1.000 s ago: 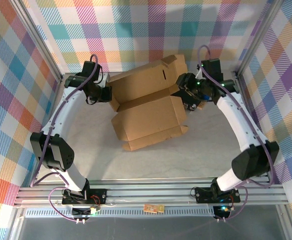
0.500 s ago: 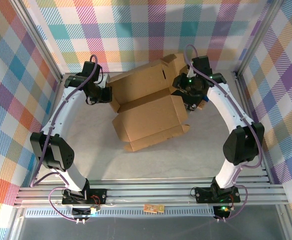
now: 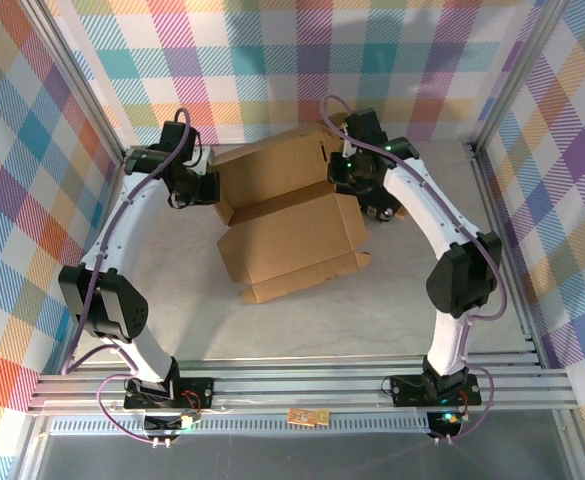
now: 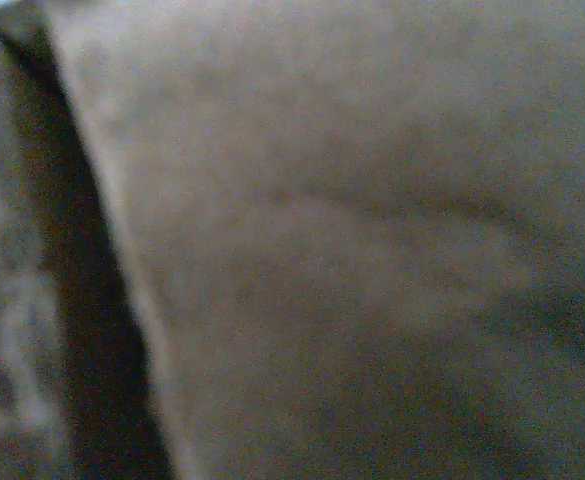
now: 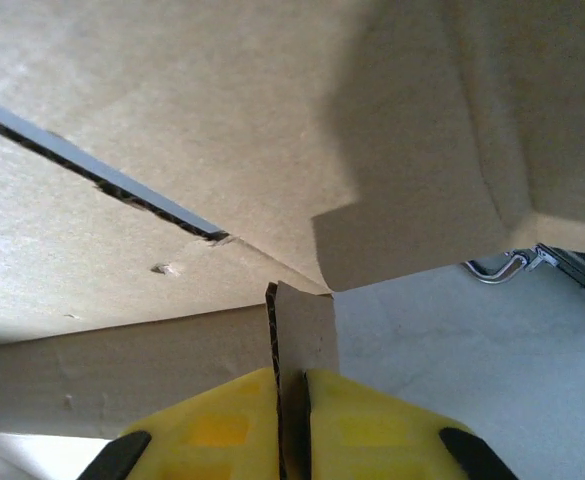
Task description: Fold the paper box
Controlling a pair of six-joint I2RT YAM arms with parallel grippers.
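The paper box (image 3: 287, 215) is brown corrugated cardboard, partly folded, lying mid-table with a slotted panel (image 3: 272, 165) raised at the back. My right gripper (image 3: 345, 180) is at the box's right rear corner. In the right wrist view its yellow fingers (image 5: 217, 425) are shut on a narrow upright flap (image 5: 307, 330) of the box, with the gripper (image 5: 292, 378) pinching that flap edge-on. My left gripper (image 3: 208, 188) is shut against the box's left edge. Blurred cardboard (image 4: 352, 250) covers its camera and hides the fingers, so a grip there cannot be made out.
A dark object with a chrome handle (image 5: 500, 268) (image 3: 380, 210) lies on the table just right of the box, under my right arm. Aluminium frame posts and plaid walls close in the table (image 3: 392, 310) on three sides. Bare tabletop lies in front of the box.
My right arm swung left to the box's corner and its jaws closed on the flap. The box slid a little left. The left arm shifted slightly with it.
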